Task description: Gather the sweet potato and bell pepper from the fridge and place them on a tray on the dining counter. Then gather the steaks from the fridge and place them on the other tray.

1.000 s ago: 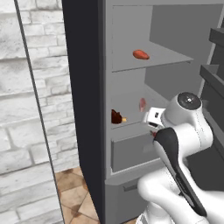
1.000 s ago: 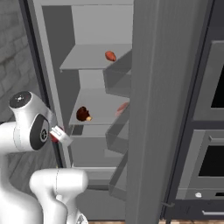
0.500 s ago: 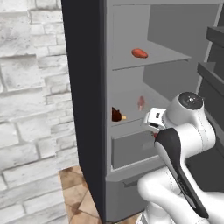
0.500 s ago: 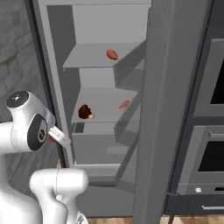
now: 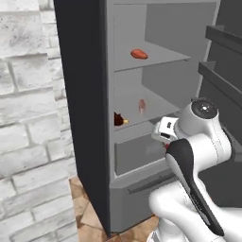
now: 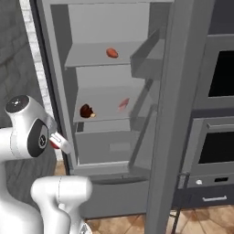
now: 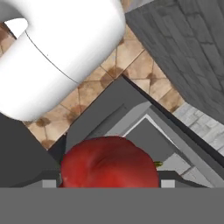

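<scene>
Bell pepper sits at lower centre of the hand view, apparently pinched in the pincer, though its tips are barely visible. Fridge stands open at frame centre, an orange-red item on its upper shelf.

Grey fridge standing open, orange-red sweet potato on upper shelf, red bell pepper close between the tool's tips
</scene>
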